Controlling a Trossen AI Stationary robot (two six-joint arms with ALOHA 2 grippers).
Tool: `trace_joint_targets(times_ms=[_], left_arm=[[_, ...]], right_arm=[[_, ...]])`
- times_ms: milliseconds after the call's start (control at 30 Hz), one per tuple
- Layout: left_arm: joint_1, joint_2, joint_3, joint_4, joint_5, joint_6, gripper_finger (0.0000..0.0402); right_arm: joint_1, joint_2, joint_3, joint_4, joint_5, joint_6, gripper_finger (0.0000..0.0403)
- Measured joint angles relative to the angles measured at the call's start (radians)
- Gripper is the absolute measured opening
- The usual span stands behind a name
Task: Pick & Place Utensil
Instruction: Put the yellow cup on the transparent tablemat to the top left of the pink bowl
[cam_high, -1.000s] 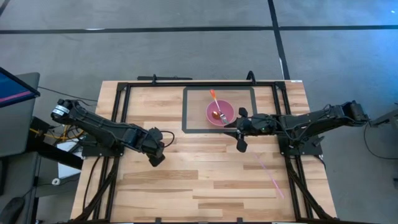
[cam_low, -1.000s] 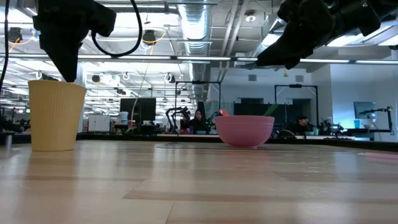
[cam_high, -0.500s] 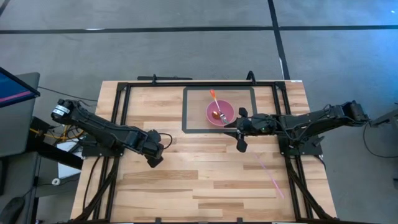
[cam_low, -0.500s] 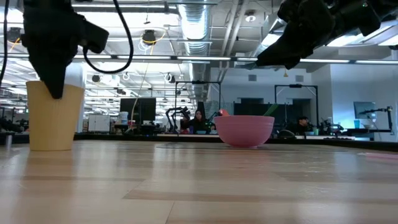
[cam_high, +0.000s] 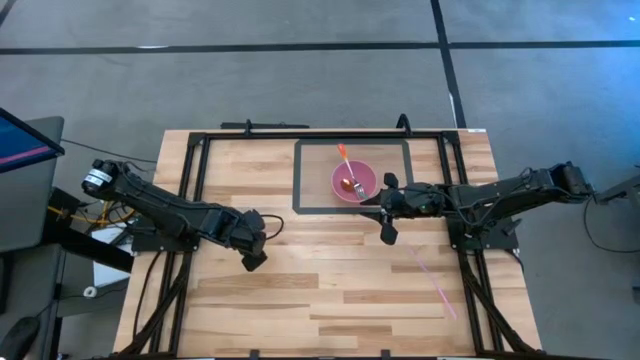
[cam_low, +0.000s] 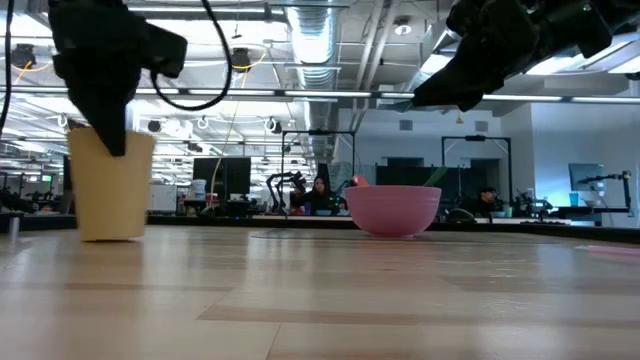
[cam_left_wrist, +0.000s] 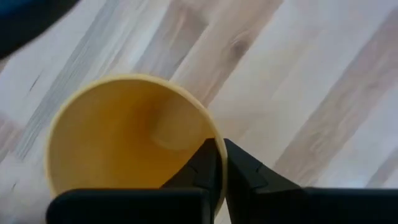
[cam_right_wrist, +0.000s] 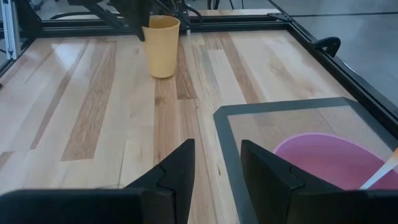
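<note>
From overhead the left gripper (cam_high: 252, 250) hides the yellow cup (cam_low: 110, 183); its wrist camera shows the fingers pinched on the cup's rim. The right gripper (cam_high: 388, 208) hangs partly open beside the pink bowl (cam_high: 353, 181), which holds a fork (cam_high: 349, 167).

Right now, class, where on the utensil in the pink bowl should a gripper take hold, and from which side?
Grip the utensil by its orange handle, which slants up over the bowl's back rim, coming down from above: its head lies inside the bowl. The open right gripper is nearest; the left gripper holds the cup.
</note>
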Motion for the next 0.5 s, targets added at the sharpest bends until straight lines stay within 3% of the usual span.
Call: trace_joint_targets(times_ms=[300,500], left_arm=[[0.068,0.002,-0.001,0.275,0.006,0.248,0.0010],[0.162,0.003,0.054,0.316,-0.036,0.455,0.0010]], right_arm=[[0.000,0.000,0.000,-0.001,0.000,0.000,0.0123],[0.000,0.000,0.000,0.000,0.000,0.000,0.0123]])
